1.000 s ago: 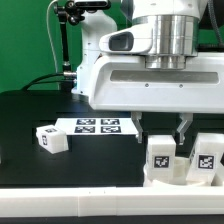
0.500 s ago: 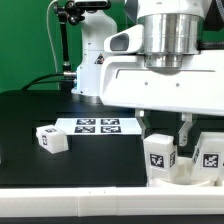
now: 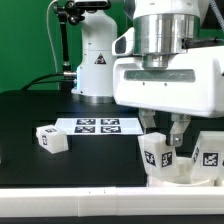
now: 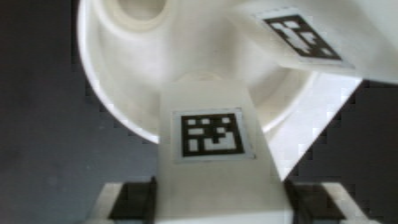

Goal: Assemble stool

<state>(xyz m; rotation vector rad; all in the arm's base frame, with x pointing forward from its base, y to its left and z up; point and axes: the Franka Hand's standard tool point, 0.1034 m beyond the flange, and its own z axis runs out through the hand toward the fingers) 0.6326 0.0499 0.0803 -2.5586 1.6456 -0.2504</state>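
Note:
The white round stool seat (image 3: 172, 177) lies at the exterior view's lower right, and it also shows in the wrist view (image 4: 134, 70). A white stool leg (image 3: 156, 150) with a square marker stands on it, slightly tilted. My gripper (image 3: 164, 130) is right above that leg and shut on it; in the wrist view the leg (image 4: 214, 135) fills the gap between both fingers (image 4: 132, 200). A second leg (image 3: 207, 150) stands on the seat to its right, seen too in the wrist view (image 4: 299, 35). A third leg (image 3: 50, 138) lies loose on the table at the left.
The marker board (image 3: 98, 126) lies flat on the black table (image 3: 30, 115) behind the loose leg. The arm's white base (image 3: 95, 55) stands at the back. A white rail (image 3: 70, 195) runs along the front edge.
The gripper has turned in place and the fingers have stayed closed on the leg, which now leans a little.

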